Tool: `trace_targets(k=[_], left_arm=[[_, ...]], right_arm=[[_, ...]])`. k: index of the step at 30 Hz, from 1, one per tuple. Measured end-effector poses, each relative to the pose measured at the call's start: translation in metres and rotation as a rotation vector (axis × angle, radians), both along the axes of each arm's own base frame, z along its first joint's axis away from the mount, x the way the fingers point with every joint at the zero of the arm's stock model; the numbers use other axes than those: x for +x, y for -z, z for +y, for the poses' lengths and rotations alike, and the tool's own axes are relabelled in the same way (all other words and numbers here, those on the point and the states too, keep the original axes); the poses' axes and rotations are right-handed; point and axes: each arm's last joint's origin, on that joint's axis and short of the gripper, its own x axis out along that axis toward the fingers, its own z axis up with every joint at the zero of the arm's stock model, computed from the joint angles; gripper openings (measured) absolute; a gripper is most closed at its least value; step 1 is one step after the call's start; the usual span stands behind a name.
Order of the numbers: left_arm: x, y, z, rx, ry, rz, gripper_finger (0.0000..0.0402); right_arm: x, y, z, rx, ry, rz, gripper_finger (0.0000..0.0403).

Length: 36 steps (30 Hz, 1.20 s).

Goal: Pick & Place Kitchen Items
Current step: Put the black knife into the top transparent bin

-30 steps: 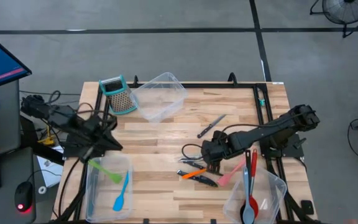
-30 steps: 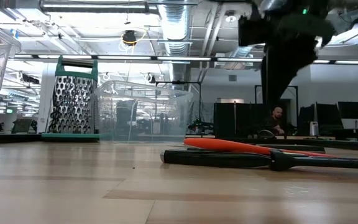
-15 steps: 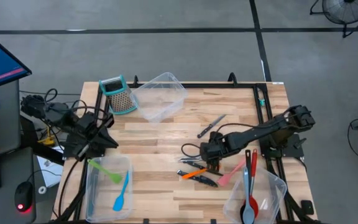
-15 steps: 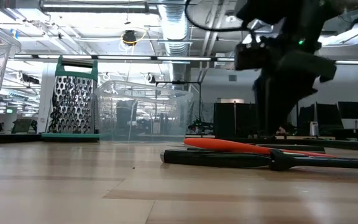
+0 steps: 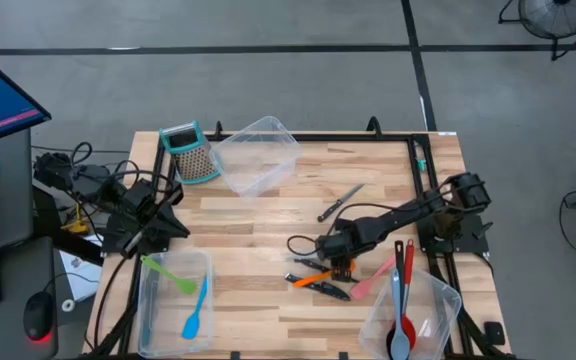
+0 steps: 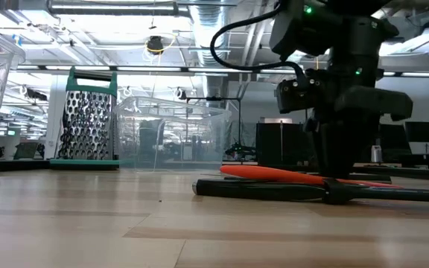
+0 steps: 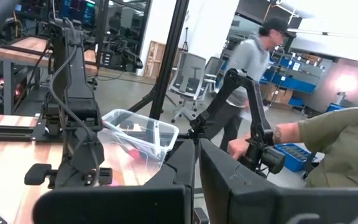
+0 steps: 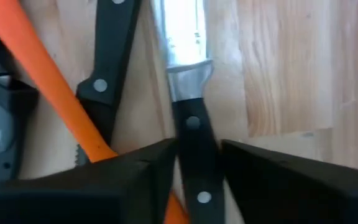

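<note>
The right gripper [image 8: 194,163] is down on the utensil pile, its fingers [image 8: 135,168] pinching the handle of a black-handled knife [image 8: 188,118]. An orange spatula [image 8: 48,87] lies just beside them. The left gripper [image 5: 173,215] waits well apart, pressed together.

box grater [image 5: 190,152] upright, table's far left corner | clear tub [image 5: 256,154] just beside it

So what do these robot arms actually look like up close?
Both arms are dark, nearly black, built of jointed segments. The right arm carries a looping black cable and a small green light near its wrist, seen in the low view. Its gripper has two flat, matte black fingers. The left arm trails black cables too.
</note>
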Motion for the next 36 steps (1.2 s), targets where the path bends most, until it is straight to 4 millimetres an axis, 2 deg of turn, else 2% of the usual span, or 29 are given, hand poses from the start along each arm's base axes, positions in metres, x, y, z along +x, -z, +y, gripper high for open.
trace_targets(k=[2, 3, 8, 11, 16, 21, 25, 28, 32, 36], left_arm=[[0.0, 0.0, 0.0, 0.0, 0.0, 0.001, 0.0004], [0.0, 0.0, 0.0, 0.0, 0.0, 0.001, 0.0004], [0.0, 0.0, 0.0, 0.0, 0.0, 0.001, 0.0004], [-0.002, 0.0, 0.001, -0.003, 0.0, -0.005, 0.0004], [-0.009, -0.003, 0.004, -0.016, 0.0, -0.029, 0.0004], [-0.017, -0.005, 0.009, -0.032, 0.0, -0.059, 0.0004], [-0.021, -0.006, 0.011, -0.039, 0.0, -0.074, 0.0004], [-0.023, -0.007, 0.012, -0.032, 0.0, -0.085, 0.0004], [-0.025, -0.007, 0.013, -0.022, -0.001, -0.094, 0.0004], [-0.026, -0.007, 0.014, -0.019, -0.002, -0.091, 0.0004]], right_arm=[[0.001, -0.002, -0.003, 0.02, 0.009, -0.006, 0.0077], [0.001, -0.003, -0.003, 0.024, 0.012, -0.01, 0.0067], [0.001, -0.009, -0.006, 0.008, 0.021, -0.046, 0.0069], [0.003, -0.022, -0.007, -0.022, 0.033, -0.102, 0.0069], [0.012, -0.072, -0.008, -0.022, 0.038, -0.286, 0.0069], [0.025, -0.14, -0.02, -0.107, 0.04, -0.518, 0.0069], [0.04, -0.183, -0.041, -0.232, 0.031, -0.587, 0.0069], [0.058, -0.205, -0.066, -0.312, 0.013, -0.56, 0.0069], [0.085, -0.222, -0.103, -0.464, 0.027, -0.459, 0.0069], [0.107, -0.222, -0.137, -0.581, 0.019, -0.29, 0.0069]])
